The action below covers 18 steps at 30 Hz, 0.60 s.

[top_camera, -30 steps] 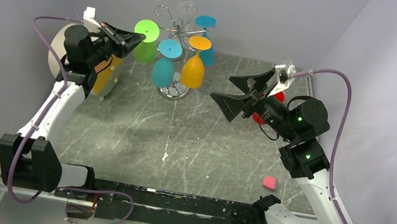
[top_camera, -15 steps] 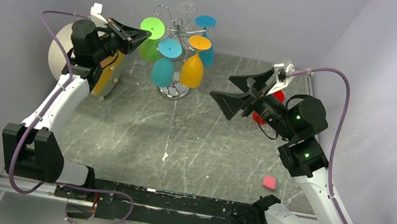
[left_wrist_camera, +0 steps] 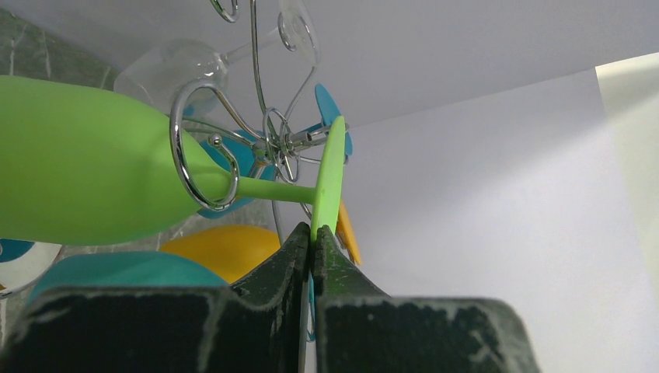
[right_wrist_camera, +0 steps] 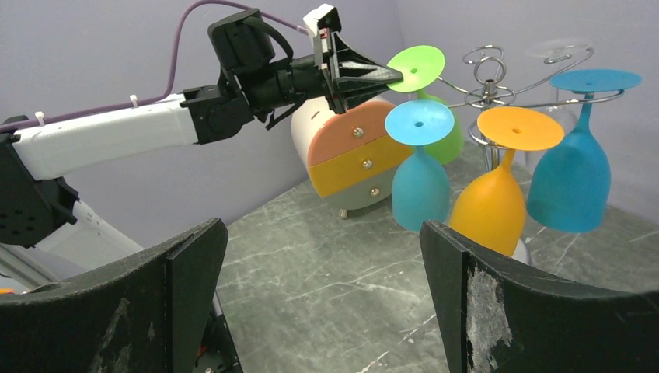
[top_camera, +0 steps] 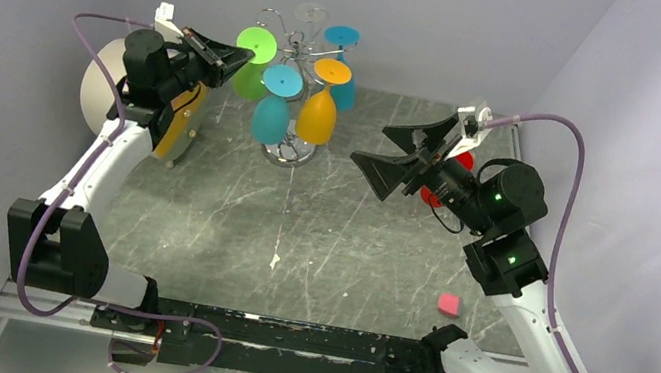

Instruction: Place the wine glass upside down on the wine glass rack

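The left end effector (top_camera: 239, 55) is clenched on the foot rim of the green glass (top_camera: 243, 83). The glass hangs bowl-down at the rack's (top_camera: 301, 40) 9 o'clock side, its stem in a wire curl. The right end effector (top_camera: 368, 146) gapes, released, at 3 o'clock, apart from the rack. Lilac walls (top_camera: 437, 12) stand close around the grey marbled counter (top_camera: 298, 232), which has open room at 6 o'clock.

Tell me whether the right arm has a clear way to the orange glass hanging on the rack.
Probably yes. The right hand is open and faces the orange glass, with open space between them. The left hand, shut on the foot of the green glass, is on the other side of the rack.
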{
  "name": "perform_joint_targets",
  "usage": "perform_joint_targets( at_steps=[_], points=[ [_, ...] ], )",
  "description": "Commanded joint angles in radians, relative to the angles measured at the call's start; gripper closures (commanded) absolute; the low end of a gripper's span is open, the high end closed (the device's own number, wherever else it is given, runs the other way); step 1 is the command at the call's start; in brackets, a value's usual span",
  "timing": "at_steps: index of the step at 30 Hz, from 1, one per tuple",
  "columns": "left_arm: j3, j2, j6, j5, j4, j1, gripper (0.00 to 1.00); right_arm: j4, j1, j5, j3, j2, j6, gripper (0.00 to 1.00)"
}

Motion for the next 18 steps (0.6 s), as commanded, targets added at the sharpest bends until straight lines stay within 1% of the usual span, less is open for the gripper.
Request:
perform_joint_targets(
  at_steps=[1, 6, 11, 18],
  points=[
    [0.025, -0.003, 0.023, -0.051, 0.045, -0.002, 0.93, 0.003, 0.005, 0.013, -0.004, -0.017, -0.013, 0.0],
    [0.048, 0.015, 0.017, -0.049, 0.047, -0.002, 0.93, -0.004, 0.005, 0.017, -0.001, -0.019, -0.018, 0.0],
    [0.041, 0.002, 0.021, -0.118, 0.039, -0.003, 0.93, 0.0, 0.004, 0.02, -0.006, -0.023, -0.02, 0.0],
    [0.066, 0.006, 0.046, -0.152, 0.005, -0.003, 0.93, -0.006, 0.005, 0.022, -0.003, -0.025, -0.024, 0.0]
  ],
)
